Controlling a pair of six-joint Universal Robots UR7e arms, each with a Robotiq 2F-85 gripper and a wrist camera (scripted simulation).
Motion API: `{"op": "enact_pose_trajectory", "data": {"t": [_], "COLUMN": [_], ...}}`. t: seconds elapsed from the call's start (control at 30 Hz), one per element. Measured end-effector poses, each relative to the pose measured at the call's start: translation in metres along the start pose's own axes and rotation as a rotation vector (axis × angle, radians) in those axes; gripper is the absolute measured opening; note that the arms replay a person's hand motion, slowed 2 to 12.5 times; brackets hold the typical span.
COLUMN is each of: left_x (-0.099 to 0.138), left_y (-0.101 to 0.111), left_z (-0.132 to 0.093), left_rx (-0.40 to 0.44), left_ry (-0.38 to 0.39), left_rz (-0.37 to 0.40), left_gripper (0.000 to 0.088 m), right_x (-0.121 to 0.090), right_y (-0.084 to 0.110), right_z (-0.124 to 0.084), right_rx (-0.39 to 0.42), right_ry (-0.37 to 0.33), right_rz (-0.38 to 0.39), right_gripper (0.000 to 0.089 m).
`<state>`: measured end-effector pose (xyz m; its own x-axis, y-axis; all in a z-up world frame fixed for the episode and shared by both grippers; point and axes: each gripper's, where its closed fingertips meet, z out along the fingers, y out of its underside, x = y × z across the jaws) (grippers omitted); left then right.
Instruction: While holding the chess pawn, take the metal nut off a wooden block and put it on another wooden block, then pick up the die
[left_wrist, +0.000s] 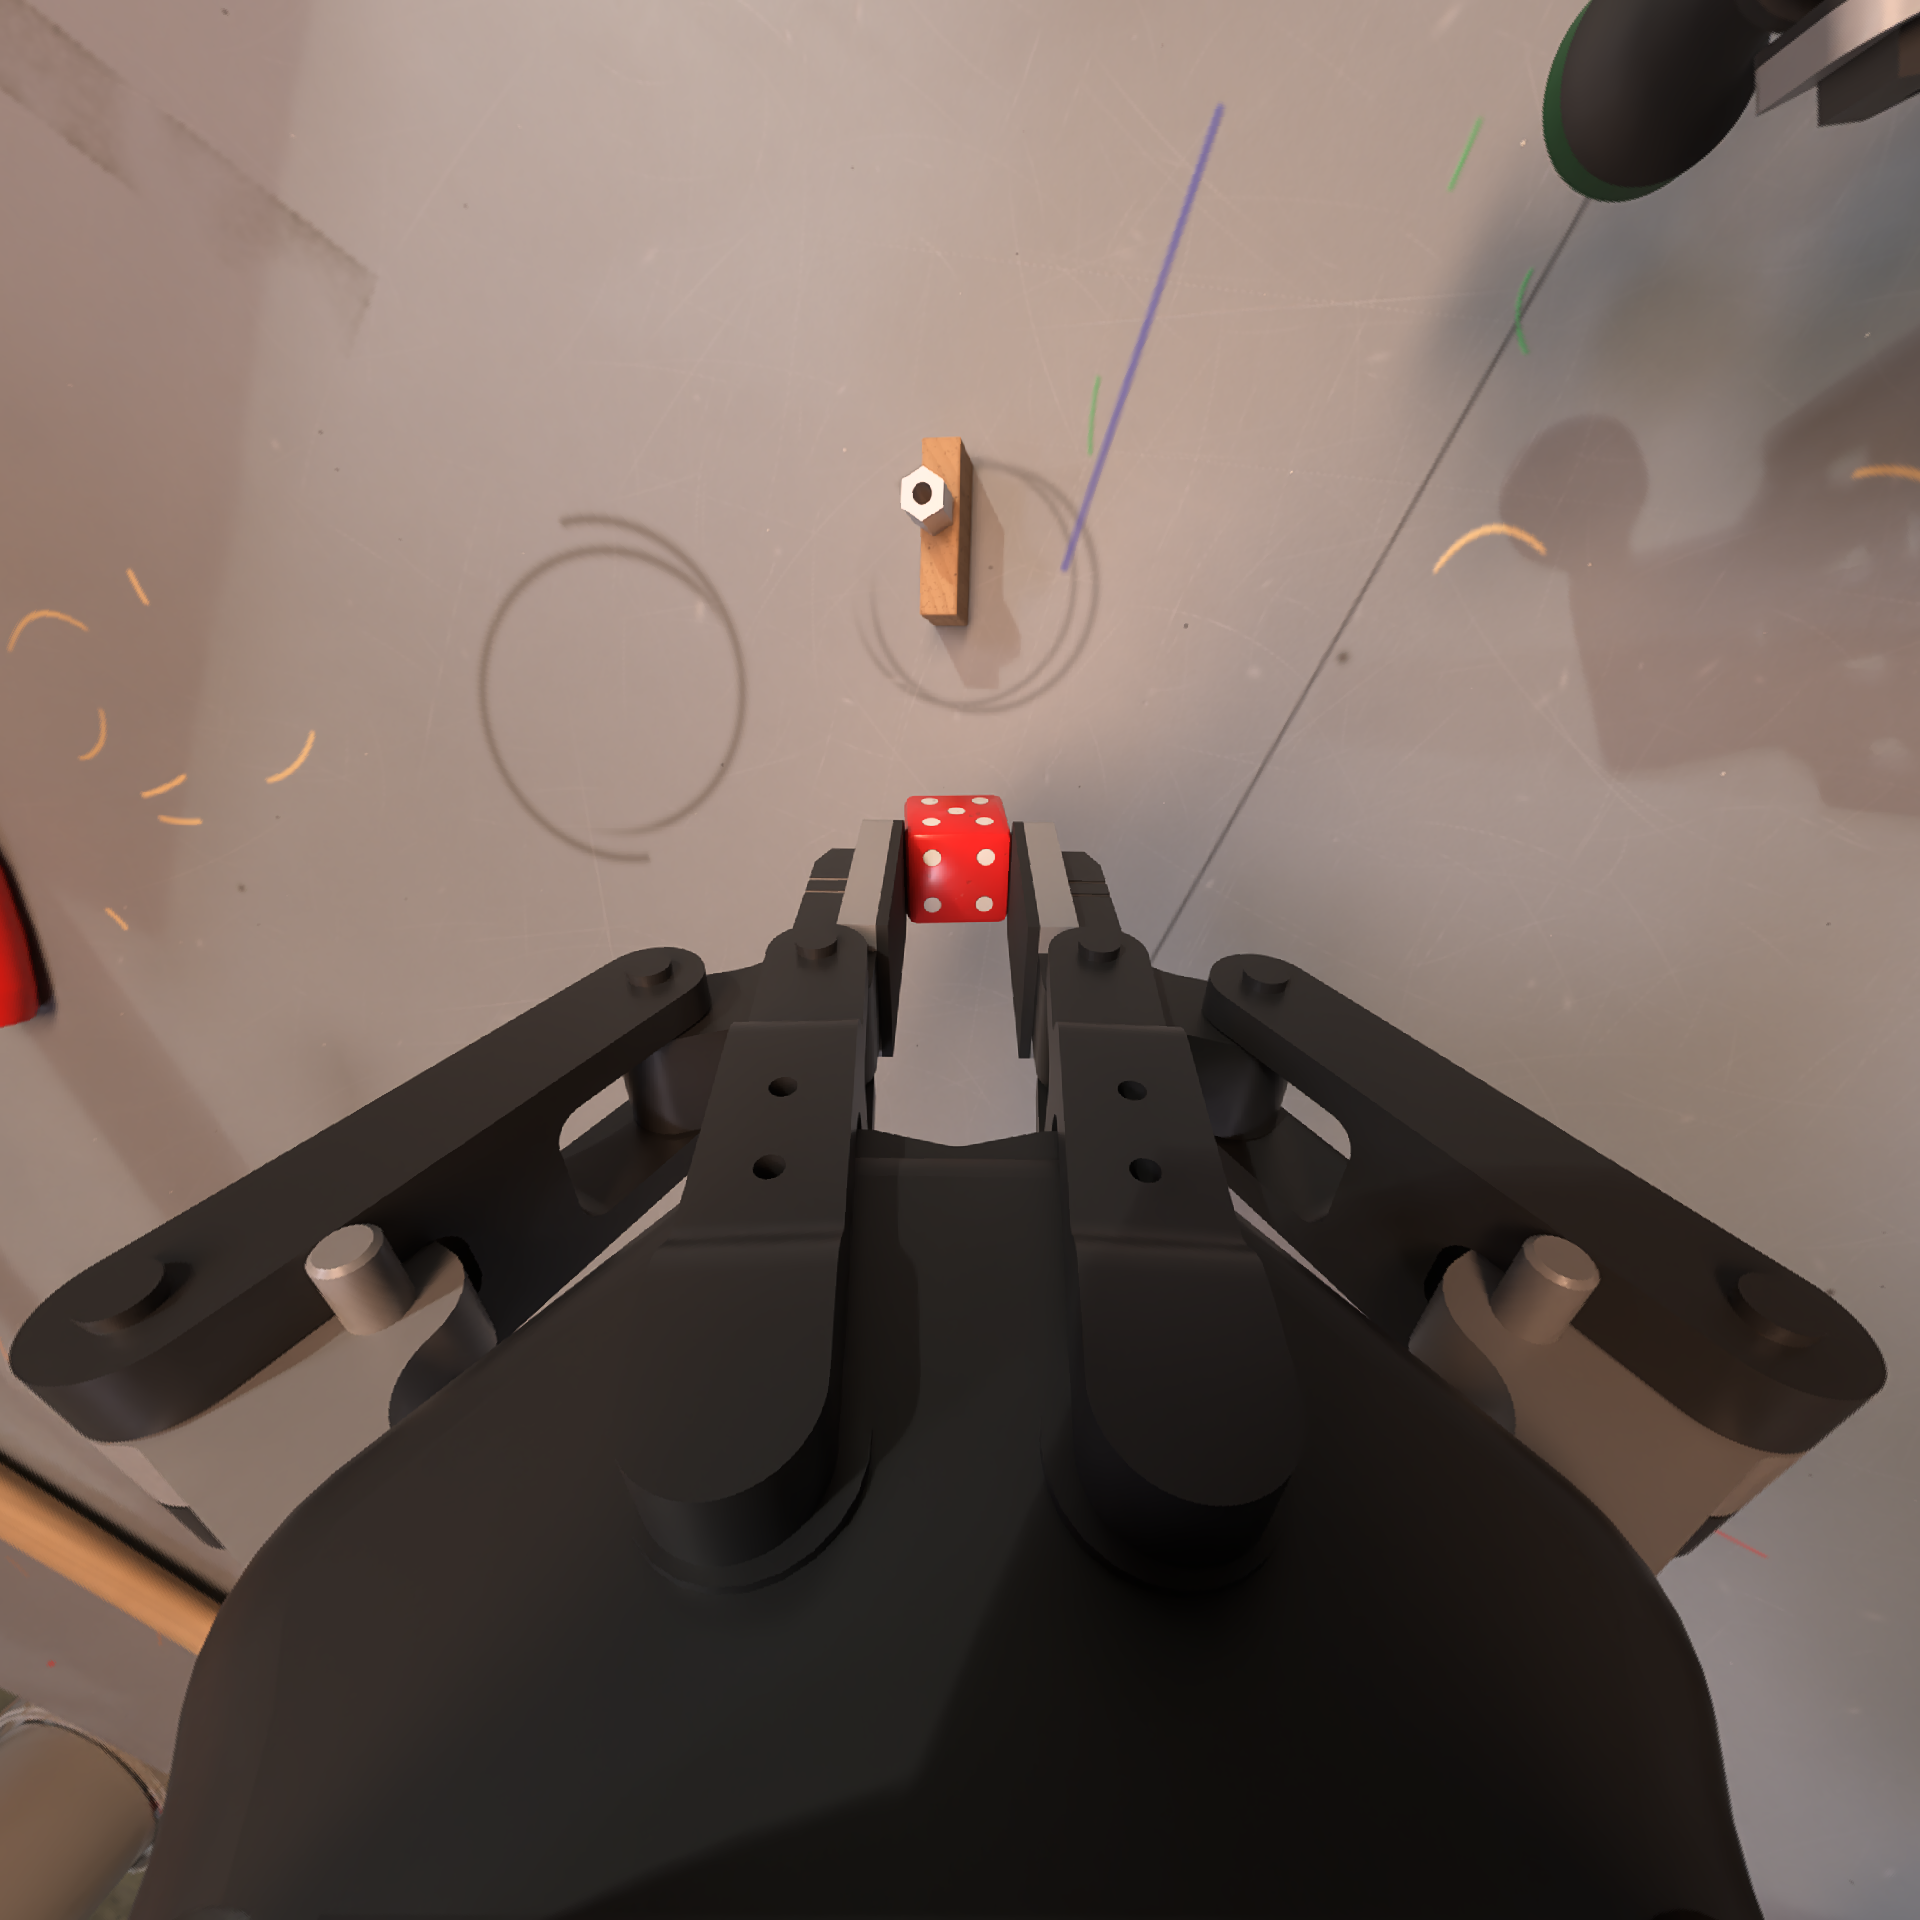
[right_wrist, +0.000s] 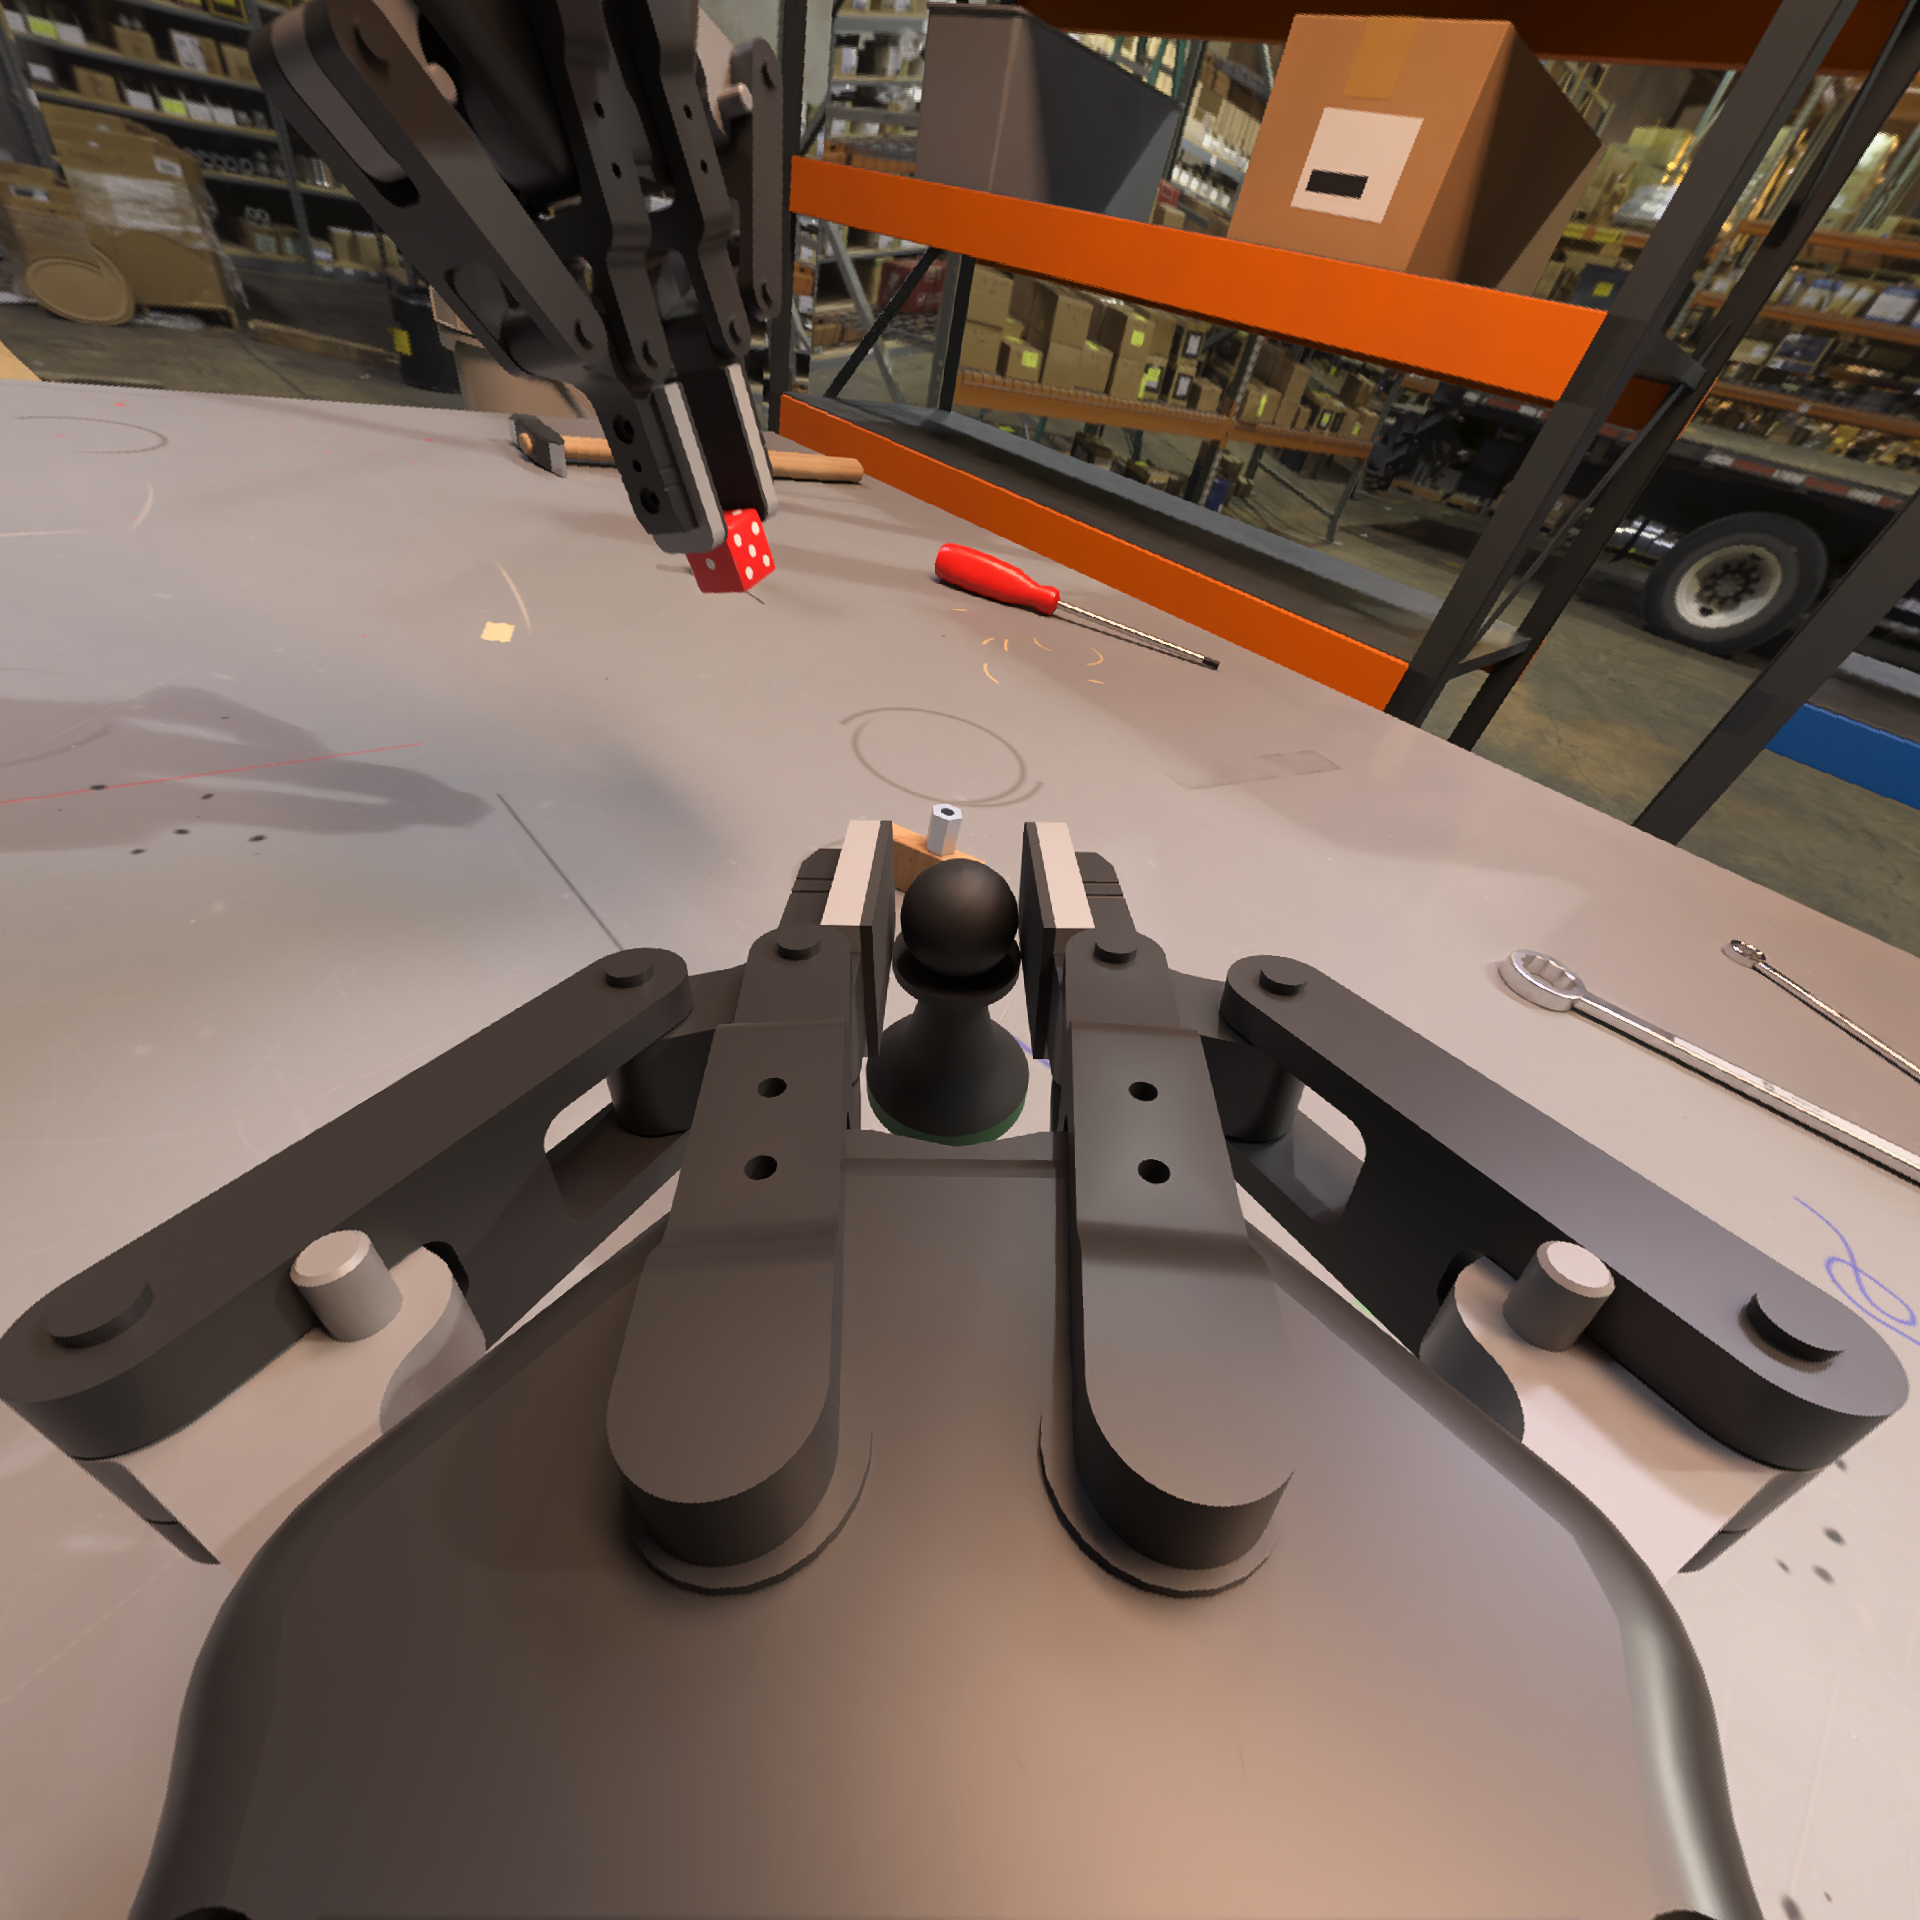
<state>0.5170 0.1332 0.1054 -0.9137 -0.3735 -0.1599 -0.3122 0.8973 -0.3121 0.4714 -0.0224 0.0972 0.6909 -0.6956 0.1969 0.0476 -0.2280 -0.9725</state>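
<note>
Left gripper (left_wrist: 957, 868): we find the jaws clamped on the red die (left_wrist: 957, 858), which in the right wrist view looks tilted and well clear of the worktop (right_wrist: 312, 935). Right gripper (right_wrist: 957, 904): jaws grasping the black chess pawn (right_wrist: 954, 997) by its head. Beyond, the metal nut (left_wrist: 924, 497) stands on a wooden block (left_wrist: 947, 561). We judge the die pickup is in hand; the lift is already done, grip kept firm on both pieces.
</note>
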Motion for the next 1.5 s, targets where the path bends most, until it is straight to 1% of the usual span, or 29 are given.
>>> {"op": "enact_pose_trajectory", "data": {"t": [0.27,0.7,1.1,1.33,1.5], "left_x": [-0.001,-0.004,-0.006,-0.007,-0.008], "left_y": [-0.004,-0.009,-0.017,-0.022,-0.022], "left_z": [0.02,0.048,0.063,0.069,0.073], "left_rx": [-0.035,-0.08,-0.085,-0.081,-0.095], "left_ry": [0.041,0.08,0.082,0.074,0.071], "left_rz": [0.012,0.009,-0.03,-0.039,-0.038], "left_gripper": [0.018,0.018,0.0181,0.018,0.0181], "right_x": [0.0,0.0,0.0,0.0,0.0], "right_y": [0.0,0.0,-0.001,-0.001,-0.001], "right_z": [0.0,-0.001,-0.001,-0.001,-0.001], "right_rx": [0.0,0.001,0.002,0.002,0.0], "right_ry": [0.002,0.003,0.001,0.001,0.003], "right_rz": [-0.004,-0.004,-0.004,-0.008,-0.011], "right_gripper": [0.0221,0.0221,0.0221,0.0221,0.0221]}}
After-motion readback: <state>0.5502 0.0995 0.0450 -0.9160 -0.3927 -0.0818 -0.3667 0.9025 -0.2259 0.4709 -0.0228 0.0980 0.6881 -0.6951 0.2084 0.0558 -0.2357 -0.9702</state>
